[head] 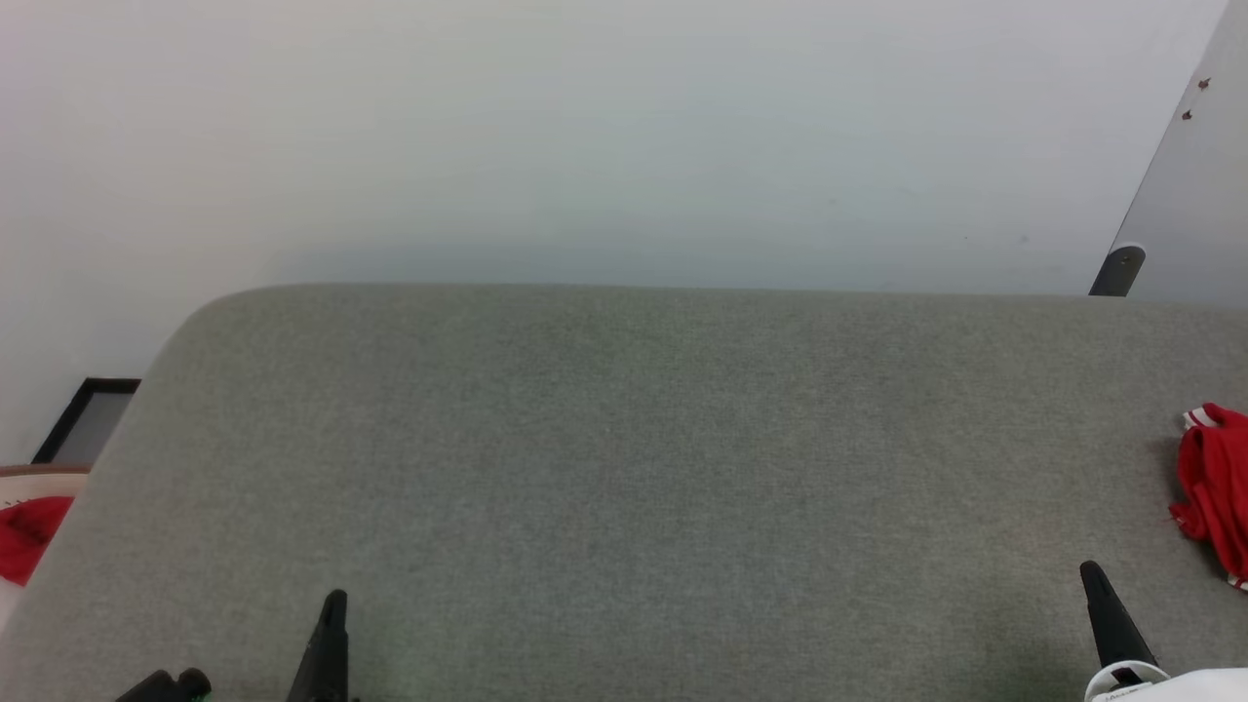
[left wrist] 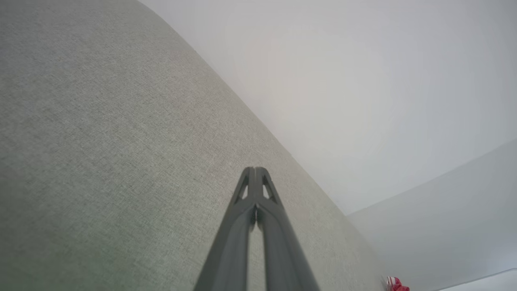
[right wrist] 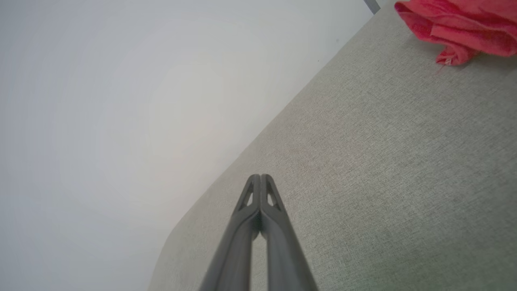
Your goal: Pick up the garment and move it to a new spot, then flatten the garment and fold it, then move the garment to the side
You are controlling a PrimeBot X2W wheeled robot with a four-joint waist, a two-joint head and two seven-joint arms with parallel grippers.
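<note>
We see the garment bunched in a red heap with a bit of striped trim. It lies on the grey surface at the far right of the head view, partly cut off by the border. Our right gripper hangs over the surface near it but apart from the cloth, fingers pressed together with nothing between them. Our left gripper is well away to the left over bare fabric — its fingers likewise tip to tip and empty. A pale wall rises behind.
</note>
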